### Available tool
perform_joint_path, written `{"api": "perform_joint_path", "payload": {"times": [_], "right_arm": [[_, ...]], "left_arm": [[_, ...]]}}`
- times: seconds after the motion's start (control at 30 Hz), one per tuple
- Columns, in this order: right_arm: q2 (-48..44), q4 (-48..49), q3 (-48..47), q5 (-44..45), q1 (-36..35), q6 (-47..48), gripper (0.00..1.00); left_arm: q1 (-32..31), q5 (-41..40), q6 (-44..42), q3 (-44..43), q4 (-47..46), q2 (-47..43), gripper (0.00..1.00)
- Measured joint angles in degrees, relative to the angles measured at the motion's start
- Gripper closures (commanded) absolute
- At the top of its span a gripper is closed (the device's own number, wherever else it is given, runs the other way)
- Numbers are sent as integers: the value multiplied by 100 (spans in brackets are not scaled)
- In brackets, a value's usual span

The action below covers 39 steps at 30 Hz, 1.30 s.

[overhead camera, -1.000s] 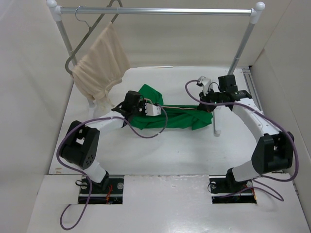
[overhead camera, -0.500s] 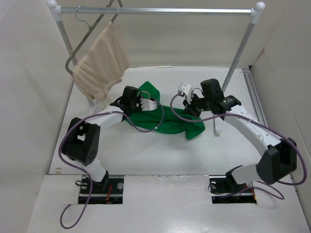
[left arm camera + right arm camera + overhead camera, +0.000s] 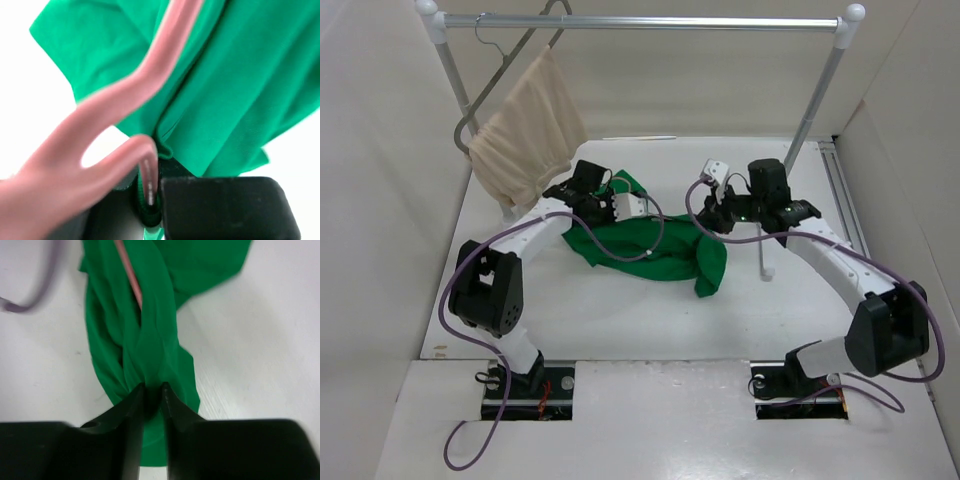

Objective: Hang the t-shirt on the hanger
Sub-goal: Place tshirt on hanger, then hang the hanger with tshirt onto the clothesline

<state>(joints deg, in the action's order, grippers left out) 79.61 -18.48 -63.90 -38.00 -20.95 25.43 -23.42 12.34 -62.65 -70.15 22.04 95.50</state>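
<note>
The bright green t-shirt lies bunched mid-table between both grippers. My left gripper is at its left end, shut on the thin pink wire hanger together with the shirt's ribbed collar. The hanger's wire runs into the cloth. My right gripper is at the shirt's right end, shut on a gathered fold of the t-shirt. A short stretch of pink hanger wire shows among the folds beyond it. In the top view the cloth hides most of the hanger.
A clothes rail spans the back. A beige cloth hangs on a grey metal hanger at its left end. The rail's right post and its foot stand close by my right arm. Walls enclose the table.
My right gripper has moved left toward the centre, and my left gripper has stayed nearly in place. The shirt, stretched flat before, is now gathered and sagging between them.
</note>
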Motion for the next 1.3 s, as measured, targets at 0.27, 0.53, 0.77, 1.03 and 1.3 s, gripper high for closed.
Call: {"api": "perform_joint_path", "payload": {"times": [0.27, 0.53, 0.77, 1.03, 1.3], "right_arm": [[413, -514, -103, -11, 533, 468, 19], [455, -337, -890, -369, -334, 850, 25], [1510, -249, -931, -883, -619, 973, 32], [2079, 365, -935, -815, -765, 463, 100], [1255, 881, -195, -876, -319, 81, 100]], "left_arm": [[66, 1064, 66, -214, 1078, -4, 100], [-24, 1360, 83, -527, 1403, -4, 100], [-39, 1401, 105, -566, 1410, -22, 100], [-20, 1414, 181, -566, 1386, -68, 100], [636, 1838, 343, -555, 1202, -208, 90]]}}
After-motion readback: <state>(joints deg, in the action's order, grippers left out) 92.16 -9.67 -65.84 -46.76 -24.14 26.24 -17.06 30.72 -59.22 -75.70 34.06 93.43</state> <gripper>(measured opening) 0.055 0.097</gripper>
